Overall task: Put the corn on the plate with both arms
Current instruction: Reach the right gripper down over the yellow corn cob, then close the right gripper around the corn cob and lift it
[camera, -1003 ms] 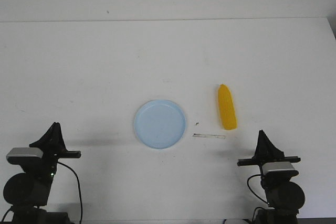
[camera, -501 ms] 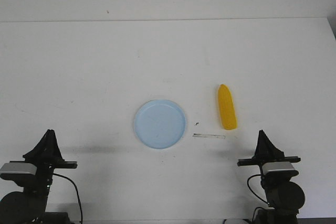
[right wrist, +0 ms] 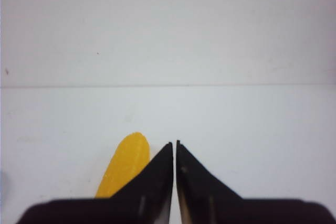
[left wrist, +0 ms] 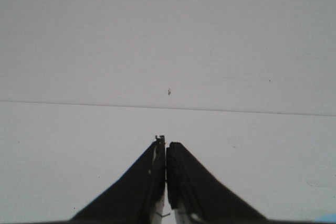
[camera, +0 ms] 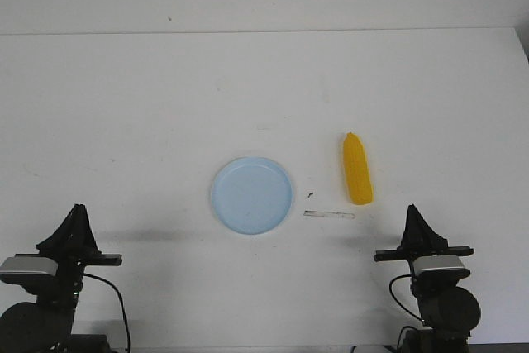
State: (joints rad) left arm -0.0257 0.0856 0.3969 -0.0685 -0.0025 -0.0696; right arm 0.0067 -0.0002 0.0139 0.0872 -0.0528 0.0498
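Corn's lower half hidden behind right gripper in the right wrist view, plate centre table, corn just right of it (apart), long axis front-to-back, pointed end away, both grippers pinched closed, left gripper empty.

no readable text, labels, brands, numbers, signs

Smooth, bright yellow corn with a plastic-like look. Pale blue plate, smooth plastic with a soft sheen. White desk, matt, faintly scuffed. Both arms' jaws are matt black.
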